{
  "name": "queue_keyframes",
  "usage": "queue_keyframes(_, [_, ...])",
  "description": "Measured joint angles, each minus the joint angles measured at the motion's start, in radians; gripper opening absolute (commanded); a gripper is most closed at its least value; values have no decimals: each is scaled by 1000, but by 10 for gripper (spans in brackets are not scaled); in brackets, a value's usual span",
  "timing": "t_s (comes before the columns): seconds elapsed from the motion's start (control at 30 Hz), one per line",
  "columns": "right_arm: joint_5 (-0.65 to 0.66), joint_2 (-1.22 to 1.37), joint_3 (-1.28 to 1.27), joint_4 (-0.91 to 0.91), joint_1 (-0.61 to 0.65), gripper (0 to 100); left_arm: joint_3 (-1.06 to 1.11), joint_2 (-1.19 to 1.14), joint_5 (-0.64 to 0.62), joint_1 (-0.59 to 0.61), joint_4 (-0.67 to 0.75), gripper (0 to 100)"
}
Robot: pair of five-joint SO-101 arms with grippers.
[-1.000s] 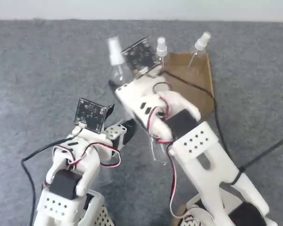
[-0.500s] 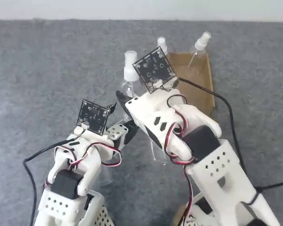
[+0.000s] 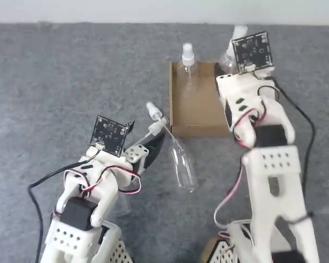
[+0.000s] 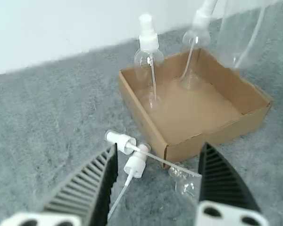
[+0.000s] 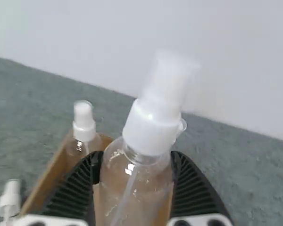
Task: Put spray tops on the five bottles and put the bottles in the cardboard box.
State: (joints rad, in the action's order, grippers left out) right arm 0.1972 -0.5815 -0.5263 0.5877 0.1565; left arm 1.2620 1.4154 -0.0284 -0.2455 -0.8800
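Bottle (image 5: pixel 132 188) with its spray top (image 5: pixel 156 117) on, clamped in the right end effector (image 5: pixel 136 175), has swung across to above the cardboard box (image 3: pixel 171 98) at its far corner, so lowering it in looks next; left end effector (image 4: pixel 159 149) gapes empty.

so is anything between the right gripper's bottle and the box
nothing visible. the right gripper holds the bottle over the box, whose near floor is bare; a second bottle and a third stand along the far wall
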Motion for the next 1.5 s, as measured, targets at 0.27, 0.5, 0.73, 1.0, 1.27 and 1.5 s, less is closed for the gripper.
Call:
queue_keyframes(0.27, [2,238,-78,-270,-51,6,6,0,0,0,0,257])
queue_keyframes(0.5, [2,354,-141,-442,-57,6,6,0,0,0,0,257])
queue_keyframes(0.73, [2,453,-183,-589,-57,6,6,0,0,0,0,257])
queue_keyframes(1.0, [2,578,-183,-724,-94,6,6,0,0,0,0,257])
queue_keyframes(1.27, [2,618,-183,-778,-101,6,6,0,0,0,0,257])
queue_keyframes(1.5, [2,618,-183,-779,-101,6,6,0,0,0,0,257])
